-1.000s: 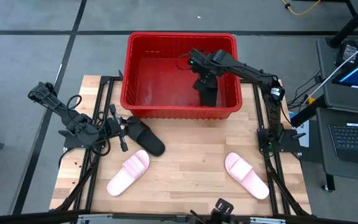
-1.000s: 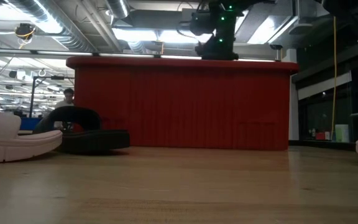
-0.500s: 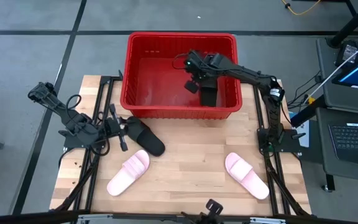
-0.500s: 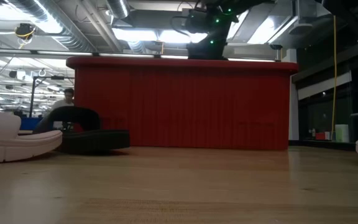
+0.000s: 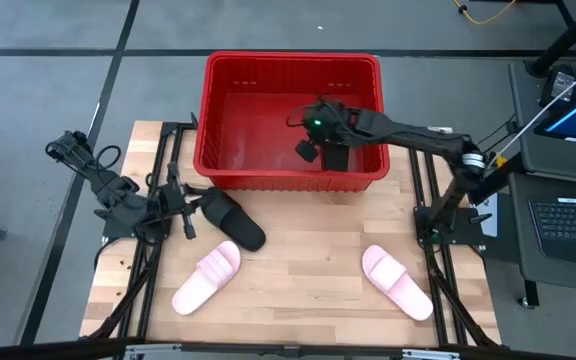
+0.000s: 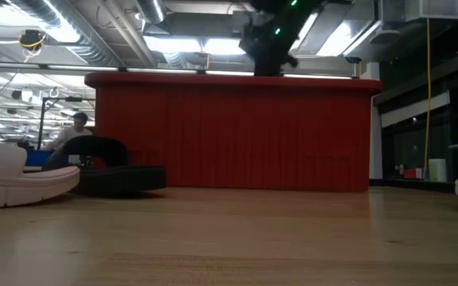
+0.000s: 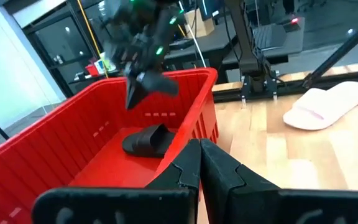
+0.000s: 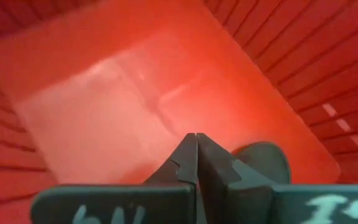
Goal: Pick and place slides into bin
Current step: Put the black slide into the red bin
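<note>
Fingers of the right gripper [image 5: 309, 150] are pressed together with nothing between them; in the right wrist view the two dark fingers [image 8: 194, 160] meet in one line above the bare red floor of the bin [image 8: 135, 106]. This gripper hangs inside the bin [image 5: 290, 64], over its right half, and one black slide [image 5: 335, 156] lies on the bin floor just beside it, near the right wall. The left wrist view shows the same black slide [image 7: 146, 139] lying flat in the bin, with the right gripper [image 7: 146, 84] above it and not touching it.

The left gripper [image 5: 190, 201] waits at the left side of the table [image 5: 308, 250]. Its fingers [image 7: 194, 168] are also together and they hold nothing. The second black slide [image 5: 232, 217] lies on the table just beside these fingers, in front of the bin's left corner.

Two pale pink slides are on the table, outside the bin. One pink slide [image 5: 208, 276] is at the front left, near the black one. The other pink slide [image 5: 396, 281] is at the front right, well apart from the rest.

In the low view a person [image 6: 78, 121] shows far behind the table.
</note>
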